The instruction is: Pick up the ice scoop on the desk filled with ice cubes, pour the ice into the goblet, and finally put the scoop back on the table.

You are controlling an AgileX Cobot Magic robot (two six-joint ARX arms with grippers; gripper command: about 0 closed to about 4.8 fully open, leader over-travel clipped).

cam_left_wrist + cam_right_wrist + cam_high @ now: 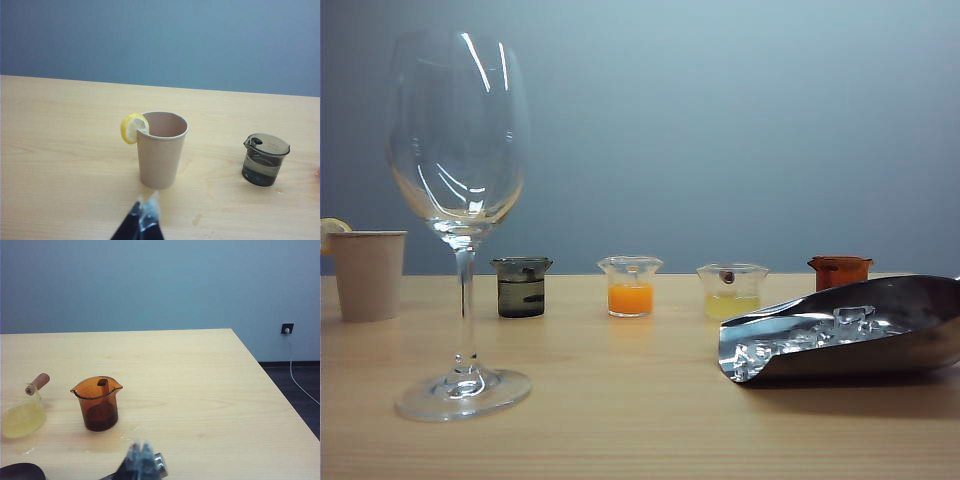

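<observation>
Left claw (142, 220): fingertips together, holding nothing, raised over the bench (60, 150) short of the paper cup (160, 155). Right claw (140, 460): closed, empty, hanging near the amber beaker (98, 402). Ice scoop (850, 335) with ice cubes (820, 335) lies lower right of the exterior frame; goblet (460, 200) stands upright at left.

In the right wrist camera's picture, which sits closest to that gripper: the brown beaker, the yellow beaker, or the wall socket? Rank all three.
From the right gripper, shut, low over the table:
1. Brown beaker, just ahead.
2. Yellow beaker, off to one side, farther.
3. Wall socket, beyond the table's far corner.
</observation>
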